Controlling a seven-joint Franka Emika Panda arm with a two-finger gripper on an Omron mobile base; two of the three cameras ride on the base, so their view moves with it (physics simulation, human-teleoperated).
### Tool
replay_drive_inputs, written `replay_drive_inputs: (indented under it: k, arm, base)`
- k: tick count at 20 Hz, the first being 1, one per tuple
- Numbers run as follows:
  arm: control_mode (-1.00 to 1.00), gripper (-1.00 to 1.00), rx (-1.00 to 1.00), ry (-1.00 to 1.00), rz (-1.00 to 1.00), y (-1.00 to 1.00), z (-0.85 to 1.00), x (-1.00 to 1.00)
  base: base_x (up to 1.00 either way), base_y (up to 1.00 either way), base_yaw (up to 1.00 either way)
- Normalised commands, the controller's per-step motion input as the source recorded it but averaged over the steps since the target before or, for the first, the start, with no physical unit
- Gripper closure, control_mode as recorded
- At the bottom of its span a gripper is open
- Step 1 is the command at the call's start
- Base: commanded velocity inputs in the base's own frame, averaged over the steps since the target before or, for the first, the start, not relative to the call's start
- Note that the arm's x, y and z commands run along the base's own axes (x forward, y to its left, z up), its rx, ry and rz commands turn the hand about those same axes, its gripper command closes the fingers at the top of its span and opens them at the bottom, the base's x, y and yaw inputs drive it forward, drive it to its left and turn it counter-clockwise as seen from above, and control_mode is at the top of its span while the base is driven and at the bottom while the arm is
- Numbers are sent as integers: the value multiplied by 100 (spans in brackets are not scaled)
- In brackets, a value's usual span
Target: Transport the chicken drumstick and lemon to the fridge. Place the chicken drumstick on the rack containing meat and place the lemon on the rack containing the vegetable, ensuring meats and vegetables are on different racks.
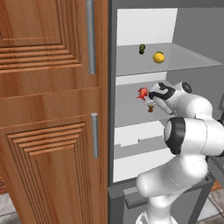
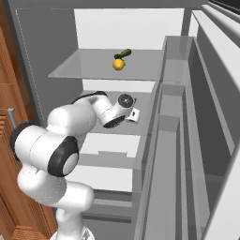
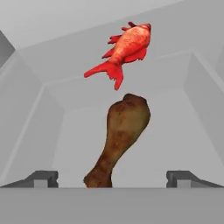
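Gripper (image 3: 112, 178): jaws spread wide, released, gripping nothing. Chicken drumstick (image 3: 121, 138): on the lower fridge shelf directly ahead between the fingertips, bone end nearest, thick end pointing away; its contact with the shelf is hard to make out. Red fish (image 3: 124, 47): just beyond it. Lemon (image 1: 159, 57): upper rack (image 1: 192, 61), beside the dark vegetable (image 1: 142, 49).
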Motion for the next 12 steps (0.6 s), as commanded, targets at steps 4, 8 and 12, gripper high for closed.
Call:
replay_drive_inputs:
  k: [4, 8, 12]
  arm:
    - [-100, -100, 0, -1, -5, 26, 33, -71]
    - [-100, -100, 0, 0, -6, 7, 45, -73]
    - [-100, -100, -2, 7, -3, 13, 56, -73]
  base:
    - [0, 0, 0]
    - [0, 0, 0]
    - [0, 0, 0]
